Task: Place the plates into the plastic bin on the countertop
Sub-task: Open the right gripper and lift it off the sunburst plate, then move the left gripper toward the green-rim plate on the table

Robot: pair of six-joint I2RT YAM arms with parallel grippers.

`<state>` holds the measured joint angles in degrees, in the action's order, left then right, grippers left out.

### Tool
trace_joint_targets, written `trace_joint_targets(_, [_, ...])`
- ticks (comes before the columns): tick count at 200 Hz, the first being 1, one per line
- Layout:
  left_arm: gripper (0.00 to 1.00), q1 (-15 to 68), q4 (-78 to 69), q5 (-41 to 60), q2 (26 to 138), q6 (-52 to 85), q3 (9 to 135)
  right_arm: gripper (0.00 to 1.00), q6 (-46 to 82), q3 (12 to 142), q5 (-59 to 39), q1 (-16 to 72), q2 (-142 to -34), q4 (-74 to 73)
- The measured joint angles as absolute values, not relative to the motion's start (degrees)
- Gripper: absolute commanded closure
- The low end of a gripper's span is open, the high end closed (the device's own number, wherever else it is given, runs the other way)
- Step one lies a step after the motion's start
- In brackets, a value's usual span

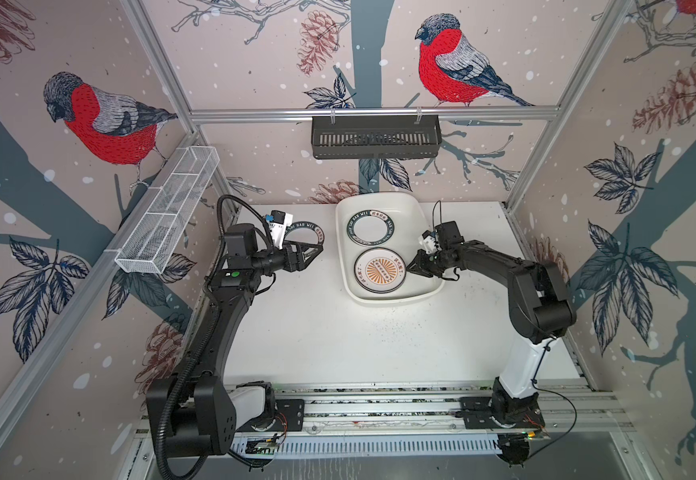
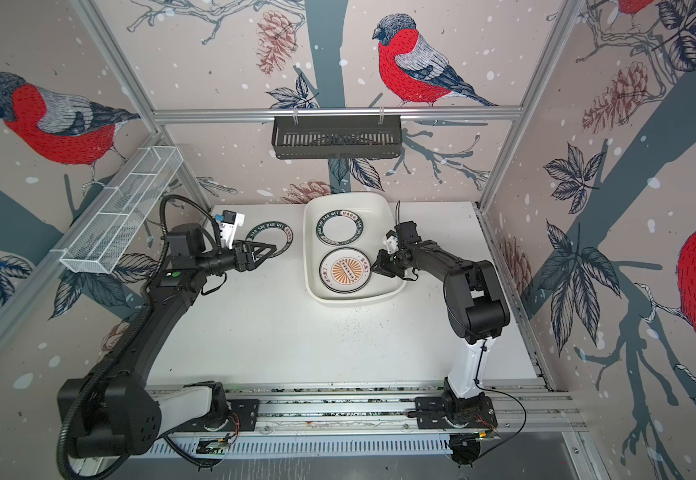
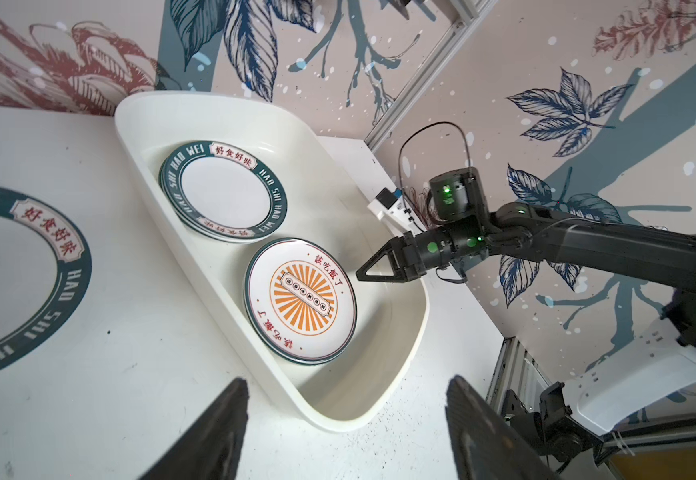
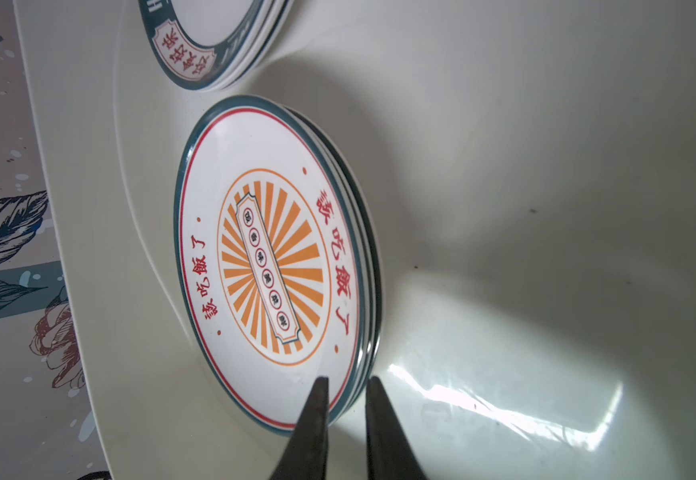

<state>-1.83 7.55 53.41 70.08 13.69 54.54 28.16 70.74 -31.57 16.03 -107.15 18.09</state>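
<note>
The flat white worktop (image 1: pixel 338 345), flecked with small dark specks and scuffs, runs from the aluminium rails (image 1: pixel 379 409) at its near edge to the back of the cell. A large glossy white plastic bin with rounded corners (image 1: pixel 415 224) sits directly on it toward the back, right of the middle, set slightly askew to the edges. Near the bin on its left, not touching it, a round white plate with a dark-teal lettered rim (image 2: pixel 273 235) lies flat on the bare surface.
</note>
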Motion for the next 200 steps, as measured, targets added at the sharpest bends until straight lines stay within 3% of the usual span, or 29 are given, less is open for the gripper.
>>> trace_joint_targets(50, [0.2, -2.37, 6.0, 44.69, 73.87, 18.17, 53.52, 0.82, 28.38, 70.24, -29.04, 15.94, -101.25, 17.72])
trace_joint_targets(200, [0.22, -8.43, -7.68, 35.66, 94.7, 34.54, 51.64, 0.82, 34.41, 57.01, -24.6, 16.08, -80.47, 11.31])
